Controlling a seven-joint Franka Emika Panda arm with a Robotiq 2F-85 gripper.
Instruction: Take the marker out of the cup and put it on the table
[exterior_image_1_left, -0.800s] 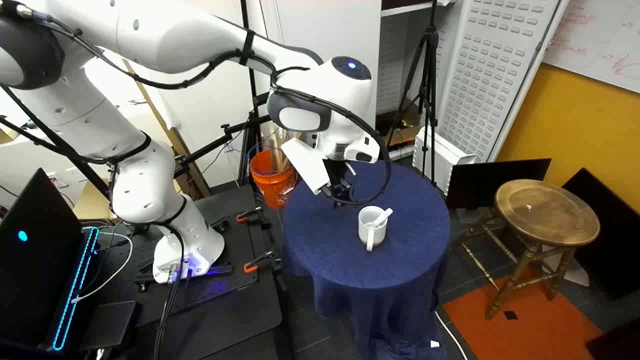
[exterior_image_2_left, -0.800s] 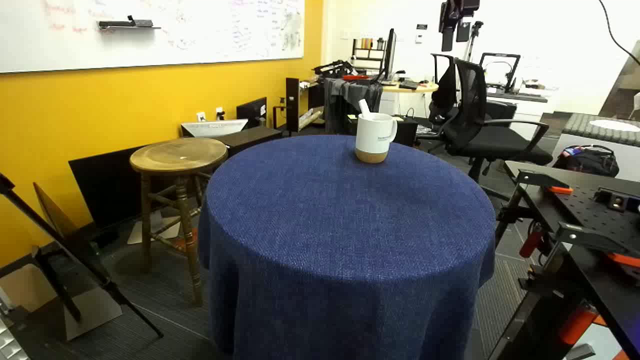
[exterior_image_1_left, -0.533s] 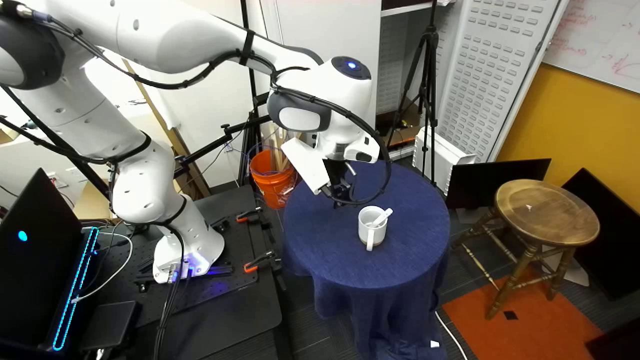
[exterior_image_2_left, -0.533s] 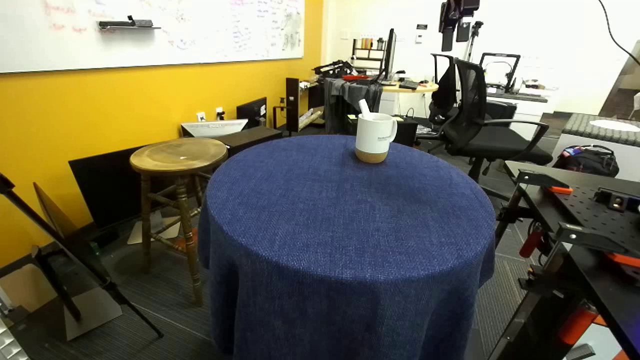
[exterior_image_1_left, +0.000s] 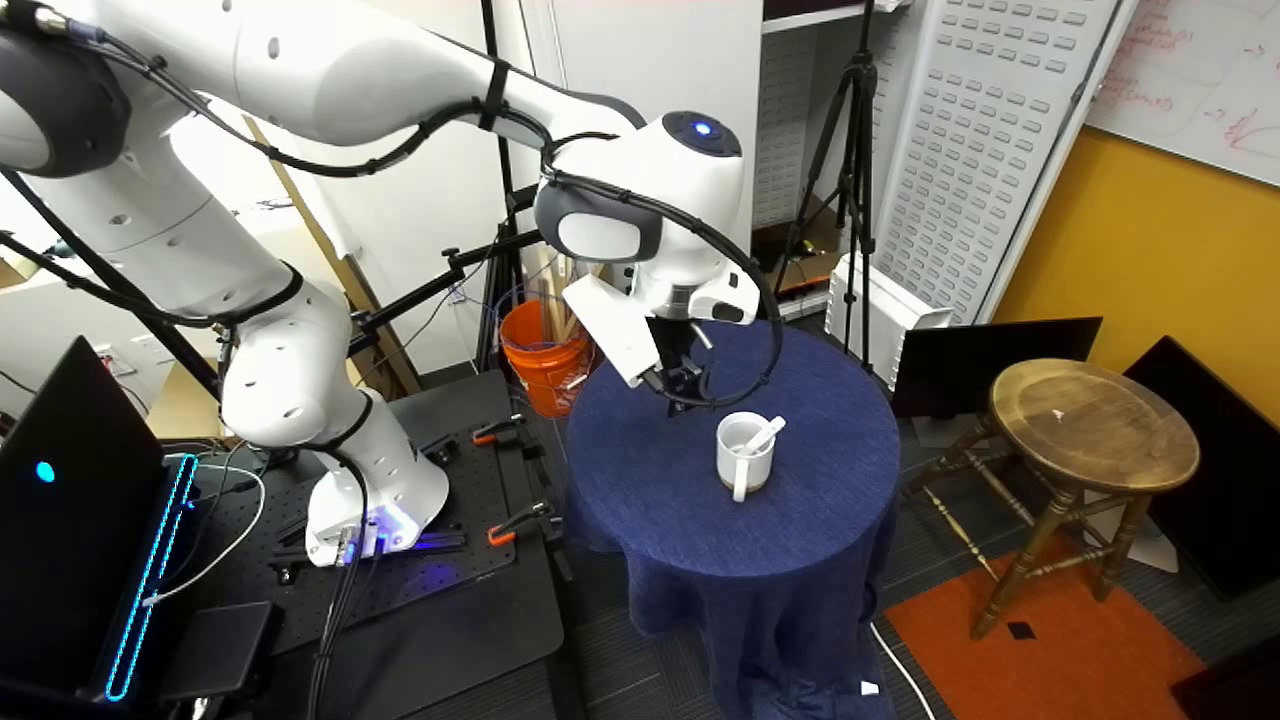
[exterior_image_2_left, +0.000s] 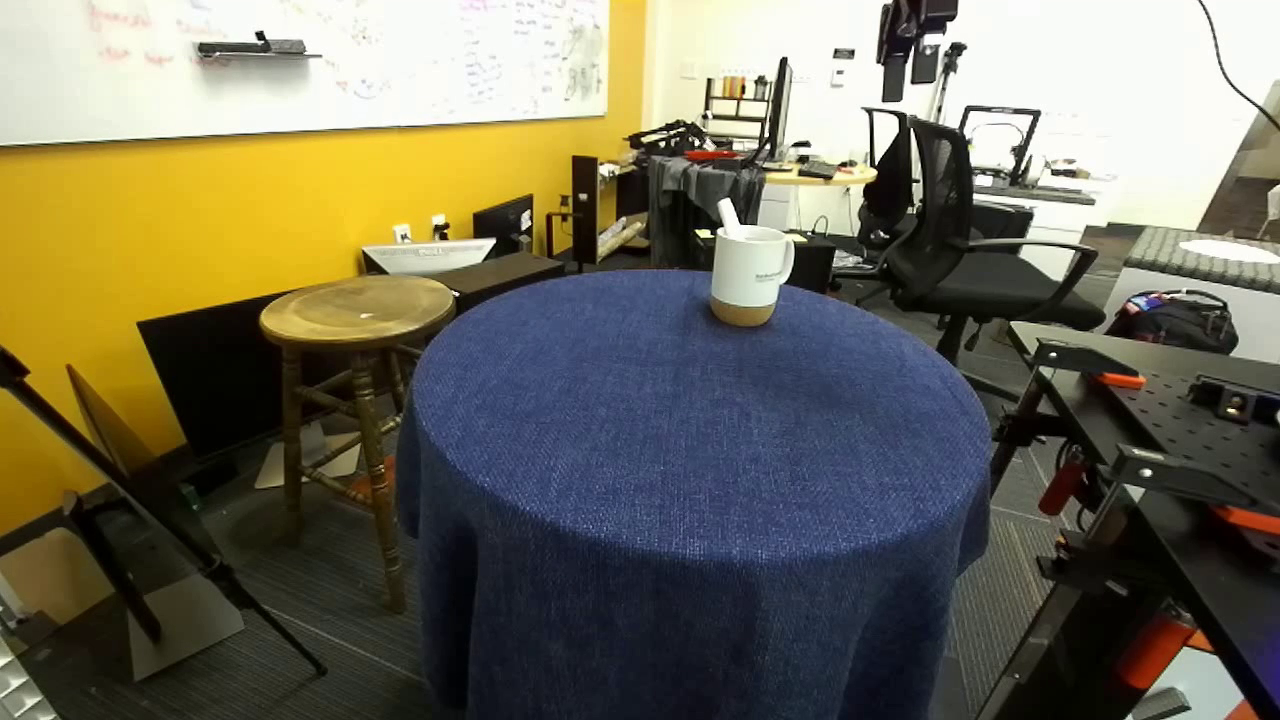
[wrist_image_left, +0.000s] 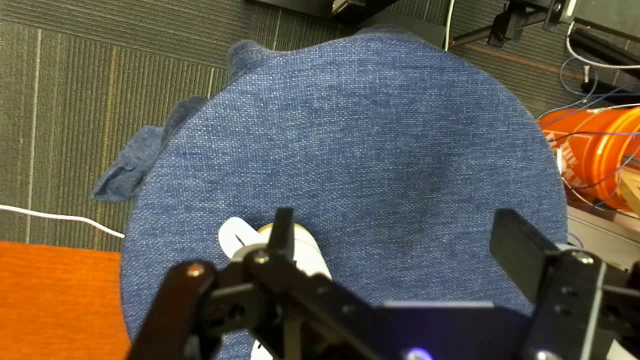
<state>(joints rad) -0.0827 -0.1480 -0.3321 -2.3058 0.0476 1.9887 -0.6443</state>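
The white cup (exterior_image_1_left: 741, 468) stands upright on the round navy-blue table (exterior_image_1_left: 650, 510), and it also shows in an exterior view (exterior_image_2_left: 746, 268) with a cork-coloured base. The whitish marker (exterior_image_1_left: 770, 431) leans in the cup, its upper end above the rim (exterior_image_2_left: 728, 214). My gripper (exterior_image_1_left: 685, 398) is open and empty, above the table and to the left of the cup. In the wrist view the fingers (wrist_image_left: 395, 215) are wide apart with cloth between them. The left finger hides part of the cup (wrist_image_left: 311, 252). A white tip at the lower edge seems to be the marker (wrist_image_left: 260, 351).
An orange bucket (exterior_image_1_left: 543, 365) stands on the floor beside the table. A wooden stool (exterior_image_1_left: 1095, 425) stands beyond the table's other side. A black workbench (exterior_image_1_left: 470, 630) carries the arm base. A black tripod (exterior_image_1_left: 855, 190) stands behind the table.
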